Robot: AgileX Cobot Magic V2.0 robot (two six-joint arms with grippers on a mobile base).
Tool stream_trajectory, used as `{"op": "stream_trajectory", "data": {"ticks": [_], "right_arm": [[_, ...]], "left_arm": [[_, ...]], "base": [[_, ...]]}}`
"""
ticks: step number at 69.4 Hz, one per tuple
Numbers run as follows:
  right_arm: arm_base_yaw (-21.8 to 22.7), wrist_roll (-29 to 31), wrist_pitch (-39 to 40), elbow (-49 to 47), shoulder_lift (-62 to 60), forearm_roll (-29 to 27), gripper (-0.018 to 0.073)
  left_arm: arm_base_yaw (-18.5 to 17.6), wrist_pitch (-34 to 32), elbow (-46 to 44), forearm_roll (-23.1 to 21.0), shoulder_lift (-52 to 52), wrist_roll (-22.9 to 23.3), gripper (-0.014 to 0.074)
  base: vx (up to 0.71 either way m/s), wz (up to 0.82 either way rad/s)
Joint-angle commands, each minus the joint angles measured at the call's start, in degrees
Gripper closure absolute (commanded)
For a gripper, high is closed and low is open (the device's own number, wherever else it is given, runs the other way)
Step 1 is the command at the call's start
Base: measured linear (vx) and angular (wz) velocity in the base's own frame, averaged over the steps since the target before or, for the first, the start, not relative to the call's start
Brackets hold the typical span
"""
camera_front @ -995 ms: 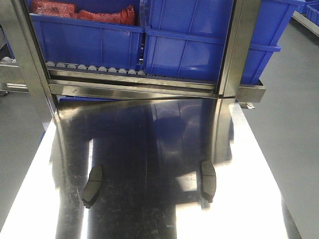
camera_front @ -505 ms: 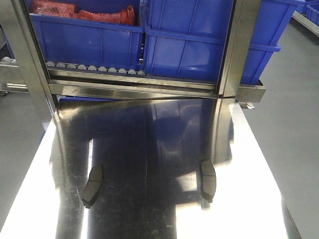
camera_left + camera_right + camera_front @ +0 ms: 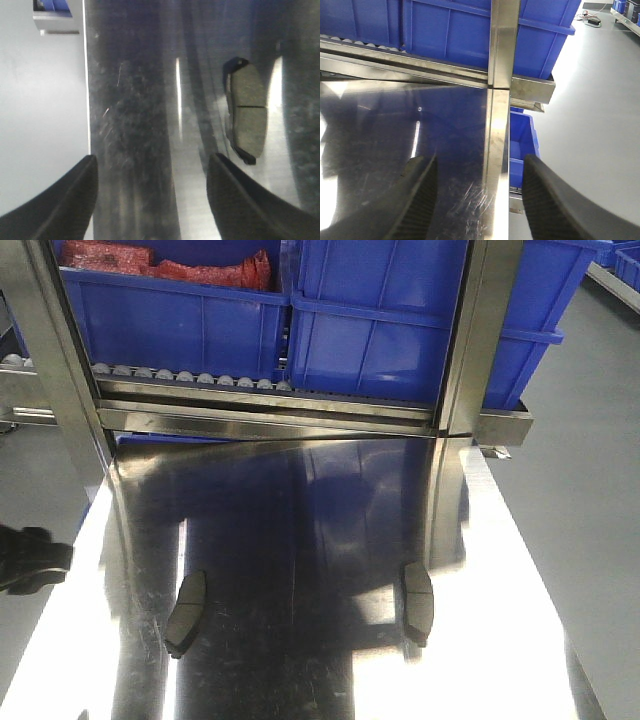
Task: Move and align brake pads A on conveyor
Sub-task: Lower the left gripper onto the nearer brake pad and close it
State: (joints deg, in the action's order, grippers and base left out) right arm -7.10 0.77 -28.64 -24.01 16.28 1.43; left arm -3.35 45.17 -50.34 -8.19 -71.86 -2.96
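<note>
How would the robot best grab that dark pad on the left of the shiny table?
Probably from straight above with the left gripper, closing across the brake pad at its middle groove, the narrow way. It lies flat on the steel table, both long sides free.

Factory floor, blue bins (image 3: 370,340), roller rack (image 3: 190,375)
</note>
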Motion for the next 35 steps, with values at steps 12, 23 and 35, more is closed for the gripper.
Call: {"op": "stream_trajectory", "data": {"ticks": [12,23,35], "right_arm": [[0.25,0.71,4.27,-1.51,0.63,0.48,0.0180],[0.25,0.71,4.27,-1.51,0.63,0.48,0.0180],[0.25,0.71,4.27,-1.51,0.63,0.48,0.0180]], "left_arm": [[-10.70,-3.35,-7.71,-0.89,-10.74,2.96,0.0153],[-14.78,-6.05,-8.51,-0.94,-17.19,6.64,0.0153],[-17.26,-8.60,-8.51,-0.94,-21.33,7.12,0.0153]], "base": [[0.00,0.00],[0.00,0.00],[0.00,0.00]]}}
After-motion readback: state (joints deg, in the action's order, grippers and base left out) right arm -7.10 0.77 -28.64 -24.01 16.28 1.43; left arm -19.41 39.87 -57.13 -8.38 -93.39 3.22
